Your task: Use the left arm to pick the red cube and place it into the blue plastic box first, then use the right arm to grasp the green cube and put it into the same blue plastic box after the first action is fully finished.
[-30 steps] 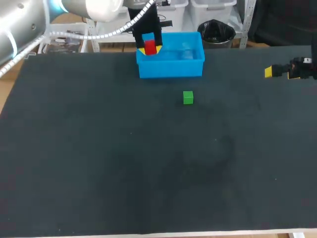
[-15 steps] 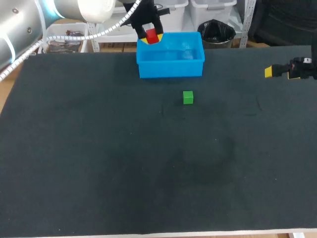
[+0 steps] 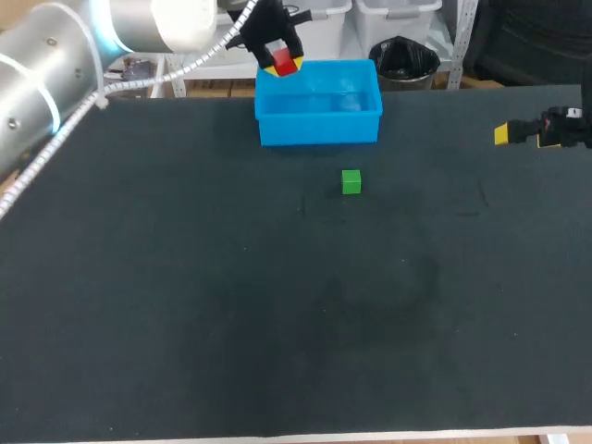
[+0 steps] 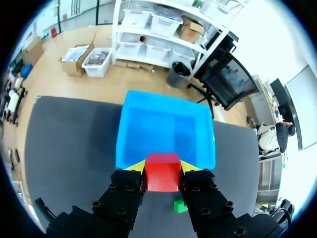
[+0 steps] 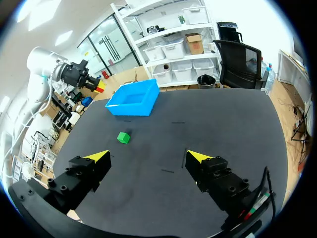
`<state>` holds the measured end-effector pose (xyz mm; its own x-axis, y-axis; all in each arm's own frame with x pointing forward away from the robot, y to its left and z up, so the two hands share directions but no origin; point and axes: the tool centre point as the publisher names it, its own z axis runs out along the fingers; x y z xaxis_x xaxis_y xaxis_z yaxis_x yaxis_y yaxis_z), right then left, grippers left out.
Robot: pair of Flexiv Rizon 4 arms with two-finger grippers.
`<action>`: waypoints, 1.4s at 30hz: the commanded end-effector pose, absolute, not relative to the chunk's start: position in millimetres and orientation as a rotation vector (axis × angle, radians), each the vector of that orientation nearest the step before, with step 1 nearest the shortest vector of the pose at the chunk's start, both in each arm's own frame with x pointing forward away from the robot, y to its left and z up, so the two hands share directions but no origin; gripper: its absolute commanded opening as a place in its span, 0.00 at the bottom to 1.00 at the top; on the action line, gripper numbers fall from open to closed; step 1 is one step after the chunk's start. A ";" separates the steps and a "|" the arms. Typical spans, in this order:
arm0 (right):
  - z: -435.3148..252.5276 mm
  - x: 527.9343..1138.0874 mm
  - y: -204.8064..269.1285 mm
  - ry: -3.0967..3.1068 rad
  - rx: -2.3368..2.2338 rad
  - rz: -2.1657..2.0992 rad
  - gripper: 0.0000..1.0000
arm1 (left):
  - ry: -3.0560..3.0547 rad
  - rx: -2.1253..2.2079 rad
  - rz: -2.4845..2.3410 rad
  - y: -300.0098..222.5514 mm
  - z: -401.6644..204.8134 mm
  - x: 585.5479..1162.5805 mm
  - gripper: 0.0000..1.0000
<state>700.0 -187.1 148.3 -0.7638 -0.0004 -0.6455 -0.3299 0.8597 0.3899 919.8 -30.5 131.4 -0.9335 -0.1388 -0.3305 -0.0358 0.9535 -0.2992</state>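
My left gripper [image 3: 281,65] is shut on the red cube [image 3: 283,61] and holds it in the air over the left end of the blue plastic box [image 3: 319,113]. In the left wrist view the red cube [image 4: 162,171] sits between the yellow fingertips, with the blue box [image 4: 166,130] ahead and below, and the green cube [image 4: 179,205] under the gripper. The green cube [image 3: 351,181] lies on the dark table in front of the box. My right gripper [image 3: 504,135] stands open at the table's right edge, holding nothing. From the right wrist, the green cube [image 5: 123,137] and the box [image 5: 133,99] lie far ahead of the open gripper [image 5: 148,158].
The black table [image 3: 277,305] spreads wide in front of the green cube. The box stands at the table's far edge. My left arm [image 3: 83,46] comes in over the far left corner.
My left gripper has moved level a little with the red cube, from over the box's left end toward its far rim. The right arm has kept still.
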 end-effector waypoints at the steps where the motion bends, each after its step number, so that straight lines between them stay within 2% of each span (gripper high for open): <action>1: 148.9 699.8 -186.7 2.369 -0.237 0.646 1.00 | 2.813 -0.124 -0.409 -40.9 126.5 958.5 0.00; 25: 148.9 699.8 -186.7 2.369 -0.237 0.646 1.00 | 2.877 -0.244 -0.516 -33.8 75.2 1011.2 0.00; 26: 148.9 699.8 -186.7 2.369 -0.237 0.646 1.00 | 2.880 -0.249 -0.516 -34.1 74.5 1011.5 0.19; 27: 148.9 699.8 -186.7 2.369 -0.237 0.646 1.00 | 2.887 -0.257 -0.515 -34.5 73.3 1012.0 0.85; 28: 148.9 699.8 -186.7 2.369 -0.237 0.646 1.00 | 2.890 -0.271 -0.519 -34.8 72.4 1012.5 1.00; 42: 148.9 699.8 -186.7 2.369 -0.237 0.646 1.00 | 2.821 -0.195 -0.530 -26.4 101.7 986.5 1.00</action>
<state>700.0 -187.1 148.3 -0.7638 -0.0004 -0.6455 -0.3299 0.8597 0.3899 977.2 -31.2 90.0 -0.8638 -0.2595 -0.4319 -0.0901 0.9229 -0.3743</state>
